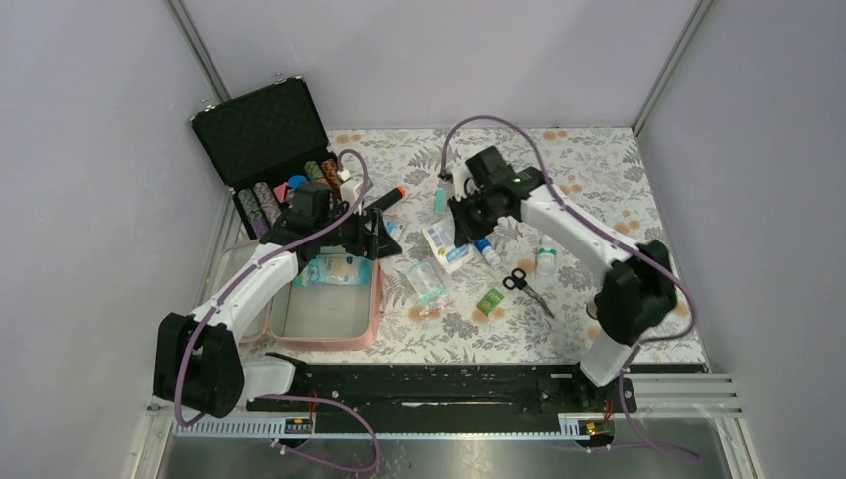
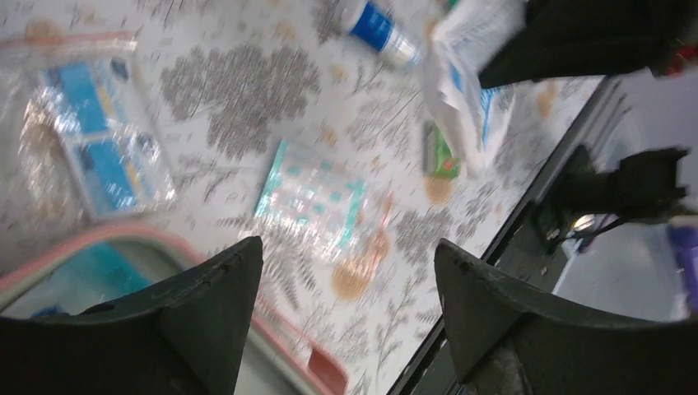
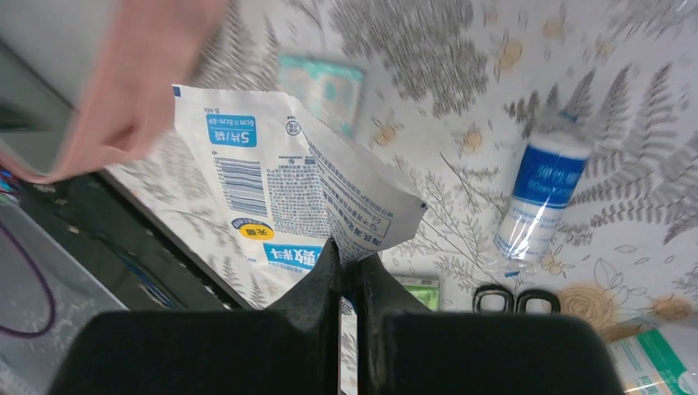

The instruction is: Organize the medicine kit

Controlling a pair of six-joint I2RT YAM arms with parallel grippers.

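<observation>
The right hand [image 3: 350, 255] is clenched on one edge of a white paper dressing packet [image 3: 280, 181], which fans out ahead of it; whether the packet is off the worktop [image 1: 599, 170] cannot be told. Just to this hand's right lie a blue-labelled bottle [image 3: 539, 193] and scissors [image 1: 527, 289], neither touching the packet. The medicine kit [image 1: 377, 304] lies to this hand's left and nearer the arm bases, open, with a teal pack [image 1: 334, 269] across its far edge. Its longer side appears to run left to right, though the view leaves this uncertain. Judgement: the carry goes leftward and back toward the bases, over a clear zip bag [image 1: 426, 282] and beside a green box [image 1: 489, 301]. The left hand [image 2: 347, 251] is released, fingers [image 2: 214, 296] wide with nothing between them, hanging at the kit's far right corner. It is the nearer hand and sits on the approach, a collision risk. The surface is flat floral cloth, cluttered between hand and kit. A black chip case [image 1: 274, 150] stands beyond the kit.
</observation>
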